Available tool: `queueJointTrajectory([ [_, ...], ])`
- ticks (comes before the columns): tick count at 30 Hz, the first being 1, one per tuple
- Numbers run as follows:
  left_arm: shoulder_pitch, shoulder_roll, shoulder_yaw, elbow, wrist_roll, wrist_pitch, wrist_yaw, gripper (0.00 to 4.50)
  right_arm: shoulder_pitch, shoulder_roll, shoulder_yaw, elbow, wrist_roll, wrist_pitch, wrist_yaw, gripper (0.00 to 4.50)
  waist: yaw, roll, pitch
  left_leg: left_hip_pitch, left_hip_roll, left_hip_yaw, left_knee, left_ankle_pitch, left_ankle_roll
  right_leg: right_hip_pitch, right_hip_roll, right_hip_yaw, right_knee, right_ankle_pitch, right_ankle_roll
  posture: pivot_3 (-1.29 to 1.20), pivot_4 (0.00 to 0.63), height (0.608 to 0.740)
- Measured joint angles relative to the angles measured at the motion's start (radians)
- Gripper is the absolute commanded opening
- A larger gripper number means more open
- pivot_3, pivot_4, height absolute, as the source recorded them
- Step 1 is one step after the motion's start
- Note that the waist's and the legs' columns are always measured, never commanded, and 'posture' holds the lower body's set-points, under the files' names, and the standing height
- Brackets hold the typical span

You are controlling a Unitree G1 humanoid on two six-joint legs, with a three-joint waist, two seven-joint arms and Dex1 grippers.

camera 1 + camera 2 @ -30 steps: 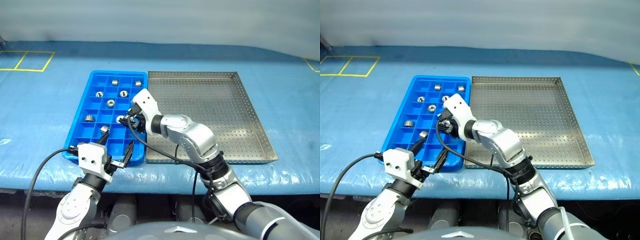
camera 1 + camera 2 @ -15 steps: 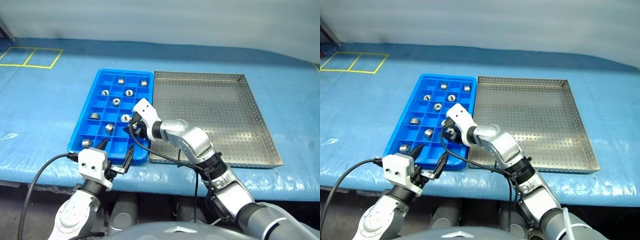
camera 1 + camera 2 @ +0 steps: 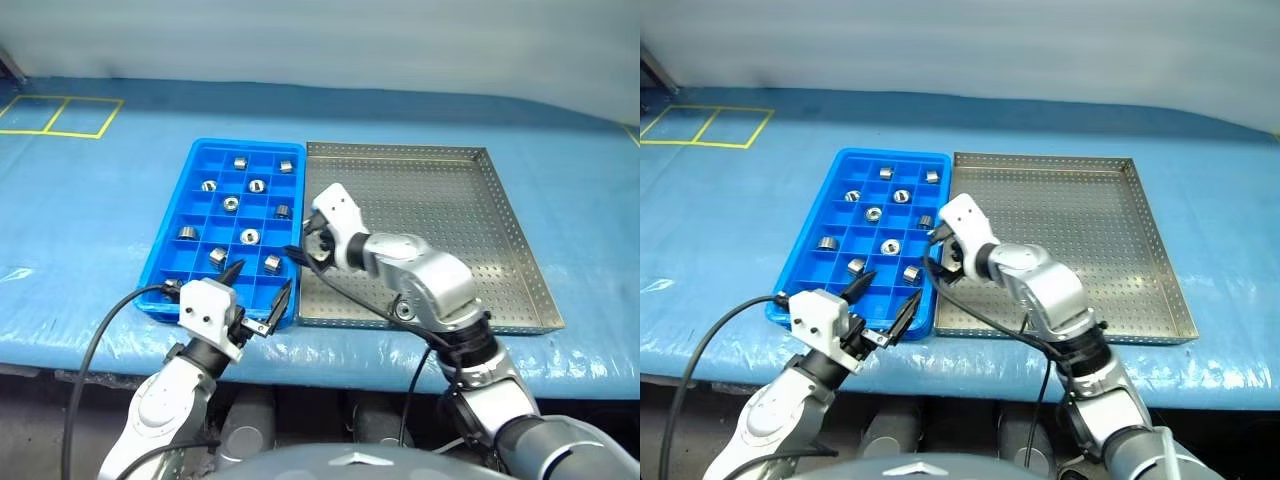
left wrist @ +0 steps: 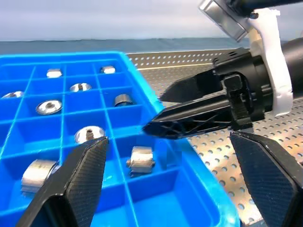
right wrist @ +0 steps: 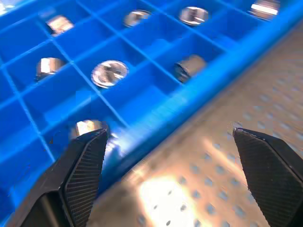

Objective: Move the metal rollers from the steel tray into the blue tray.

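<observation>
The blue tray (image 3: 168,268) lies left of the steel tray (image 3: 430,240), their long sides touching. Several metal rollers sit in the blue tray's compartments, among them one at the back (image 3: 240,162), one mid-tray (image 3: 249,237) and one on its side near the front right (image 3: 272,263). My right gripper (image 3: 305,246) hangs open over the blue tray's right rim, at the steel tray's edge, with nothing between its fingers (image 5: 80,175). Open and holding nothing, my left gripper (image 3: 263,276) hovers at the blue tray's front edge.
Both trays rest on a blue plastic sheet (image 3: 90,210) over the table. Yellow tape squares (image 3: 60,115) mark the far left. The table's front edge runs nearer to me than my left gripper. Black cables trail from both wrists.
My right gripper has opened and swung right, from over the blue tray's compartments to its right rim. A roller now lies in the front-right compartment it left. The left gripper barely shifted.
</observation>
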Motion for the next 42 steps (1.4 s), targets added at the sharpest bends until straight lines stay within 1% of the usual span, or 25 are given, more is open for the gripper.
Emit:
queueJointTrajectory([
  [2,-0.016,0.002,-0.003,0.023,-0.008,0.004,-0.015,4.5,0.011,-0.013,-0.039,-0.045,0.003,0.078,-0.025,4.48,-0.028,0.0,0.0,0.0,0.0,0.001,-0.001,0.0,0.0,-0.001,0.0,0.0,0.0,0.0,0.0,0.01,0.15,0.74],
  [6,-0.072,0.005,-0.022,0.069,-0.027,0.007,-0.048,4.5,0.043,-0.01,-0.113,-0.184,0.036,0.302,-0.061,4.48,-0.073,0.001,-0.001,0.0,0.001,0.0,-0.001,0.0,0.0,-0.001,0.001,0.0,0.002,0.0,0.0,-0.05,0.15,0.74],
  [11,-0.106,0.006,-0.038,0.105,-0.043,0.007,-0.077,4.5,0.063,-0.013,-0.159,-0.271,0.057,0.449,-0.097,4.48,-0.116,0.002,-0.002,0.001,0.001,0.0,0.001,0.0,0.0,0.0,0.001,0.001,0.002,0.001,0.002,-0.07,0.15,0.74],
  [18,-0.105,0.025,-0.065,0.13,-0.041,0.002,-0.103,4.5,0.188,-0.057,-0.176,-0.317,0.169,0.47,-0.17,4.48,-0.147,0.002,-0.002,0.001,0.0,0.0,0.001,0.0,0.0,0.0,0.001,0.002,0.002,0.002,0.002,-0.06,0.15,0.74],
  [22,-0.102,0.048,-0.08,0.13,-0.034,0.002,-0.115,4.5,0.206,-0.067,-0.175,-0.318,0.241,0.47,-0.224,4.48,-0.16,0.002,-0.002,0.001,0.0,0.001,0.001,0.0,0.0,0.001,0.001,0.002,0.002,0.002,0.002,-0.04,0.15,0.74],
  [32,-0.083,0.058,-0.081,0.13,-0.03,-0.001,-0.116,4.5,0.222,-0.15,-0.179,-0.301,0.409,0.464,-0.349,4.48,-0.149,0.001,-0.003,0.001,0.0,0.0,0.001,0.0,0.001,0.002,0.001,0.002,0.001,0.002,0.002,-0.01,0.15,0.74],
  [35,-0.078,0.058,-0.08,0.13,-0.03,-0.001,-0.115,4.5,0.218,-0.168,-0.18,-0.288,0.453,0.462,-0.382,3.85,-0.142,0.001,-0.003,0.001,0.0,0.0,0.001,0.0,0.001,0.002,0.001,0.002,0.0,0.002,0.002,-0.01,0.15,0.74],
  [38,-0.078,0.058,-0.079,0.13,-0.029,-0.002,-0.113,4.5,0.213,-0.178,-0.179,-0.271,0.494,0.463,-0.415,2.91,-0.134,0.001,-0.003,0.001,0.0,0.0,0.001,0.0,0.001,0.002,0.001,0.002,0.0,0.002,0.002,0.0,0.15,0.74],
  [40,-0.078,0.058,-0.079,0.13,-0.029,-0.003,-0.111,4.5,0.208,-0.187,-0.178,-0.26,0.523,0.467,-0.435,2.21,-0.129,0.001,-0.004,0.001,0.0,0.0,0.001,0.0,0.001,0.002,0.001,0.002,0.0,0.002,0.002,0.0,0.15,0.74],
  [42,-0.078,0.058,-0.078,0.13,-0.028,-0.003,-0.109,4.5,0.191,-0.207,-0.178,-0.252,0.558,0.467,-0.456,1.62,-0.127,0.001,-0.004,0.001,0.0,0.0,0.001,0.0,0.001,0.002,0.0,0.002,0.0,0.002,0.002,0.0,0.15,0.74],
])
